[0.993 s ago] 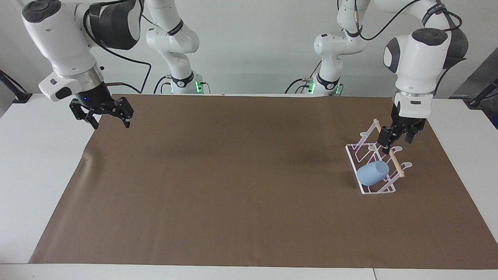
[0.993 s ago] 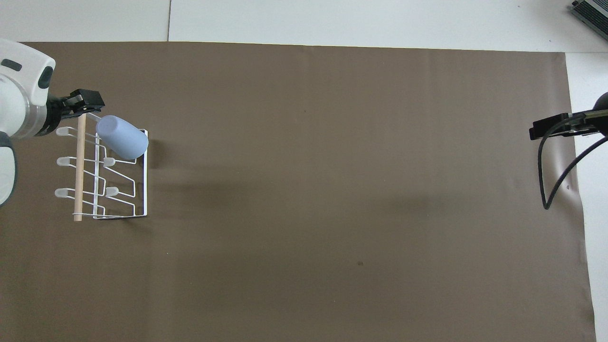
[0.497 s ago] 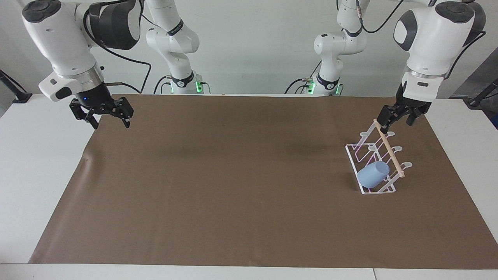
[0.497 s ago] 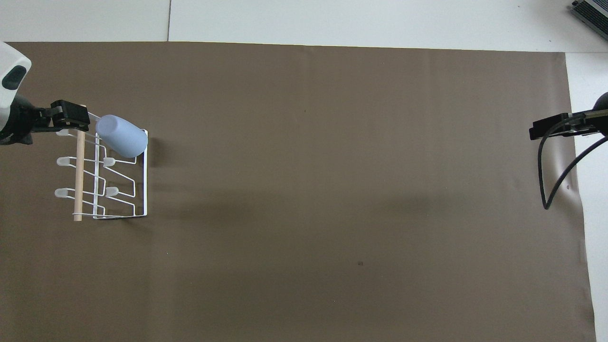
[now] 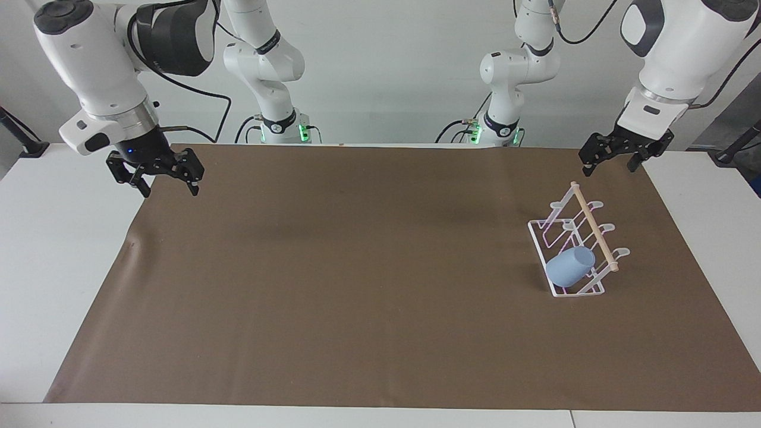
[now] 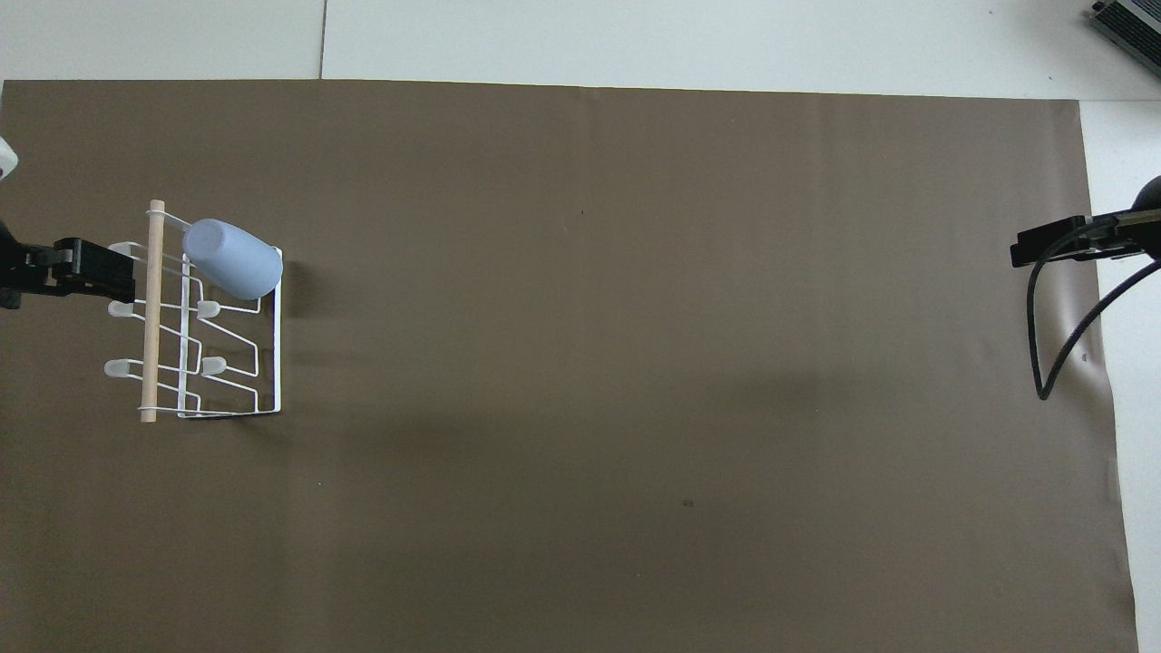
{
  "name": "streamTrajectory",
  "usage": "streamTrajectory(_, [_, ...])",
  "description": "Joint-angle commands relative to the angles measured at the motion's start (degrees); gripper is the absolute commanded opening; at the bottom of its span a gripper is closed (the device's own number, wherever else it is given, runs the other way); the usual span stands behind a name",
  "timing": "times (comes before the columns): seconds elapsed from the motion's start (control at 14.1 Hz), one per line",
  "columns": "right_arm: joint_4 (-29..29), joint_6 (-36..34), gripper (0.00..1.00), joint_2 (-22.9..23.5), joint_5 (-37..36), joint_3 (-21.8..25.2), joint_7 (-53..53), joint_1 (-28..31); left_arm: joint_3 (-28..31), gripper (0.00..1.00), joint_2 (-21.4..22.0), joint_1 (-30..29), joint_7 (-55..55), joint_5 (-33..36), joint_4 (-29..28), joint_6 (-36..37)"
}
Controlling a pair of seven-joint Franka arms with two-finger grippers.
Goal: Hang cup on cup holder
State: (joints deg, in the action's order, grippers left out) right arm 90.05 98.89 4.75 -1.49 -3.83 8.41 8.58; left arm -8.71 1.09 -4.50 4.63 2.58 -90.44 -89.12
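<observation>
A brown mat (image 5: 357, 285) covers the white table (image 5: 47, 249). At the mat's left-arm end stands the cup holder (image 5: 575, 249), the cup (image 5: 571, 266) hung on one of its pegs. The left gripper (image 5: 615, 156) hangs spread wide and empty above the holder, while the right gripper (image 5: 156, 173) waits, equally wide, well apart from it.

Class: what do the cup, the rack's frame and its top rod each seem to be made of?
Cup: likely plastic, matte pale blue, no glare. Rack frame: thin white wire, probably coated metal, with rounded translucent peg tips. Top rod: light wood by its pale tan colour.
</observation>
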Motion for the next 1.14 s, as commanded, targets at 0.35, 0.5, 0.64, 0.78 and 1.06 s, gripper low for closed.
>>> streamTrajectory(0.35, [1.45, -0.19, 1.00, -1.32, -0.27, -0.39, -0.94, 0.30, -0.43, 1.00, 4.18, 0.90, -0.85, -3.37, -3.17, 1.14])
streamTrajectory(0.5, [1.45, -0.19, 1.00, -1.32, -0.27, -0.39, -0.94, 0.30, 0.00, 1.00, 4.18, 0.37, -1.73, -2.93, -2.47, 2.98])
streamTrajectory(0.64, [1.45, -0.19, 1.00, -1.32, -0.27, -0.39, -0.94, 0.30, 0.27, 1.00, 3.48, 0.28, -2.34, -2.49, -0.37, 4.30])
streamTrajectory(0.78, [1.45, -0.19, 1.00, -1.32, -0.27, -0.39, -0.94, 0.30, 0.36, 1.00, 3.48, 0.28, -4.09, -2.31, 0.09, 5.01])
streamTrajectory(1.06, [1.45, -0.19, 1.00, -1.32, -0.27, -0.39, -0.94, 0.30, 0.36, 1.00, 3.83, 0.02, -4.45, -2.40, -0.88, 4.22])
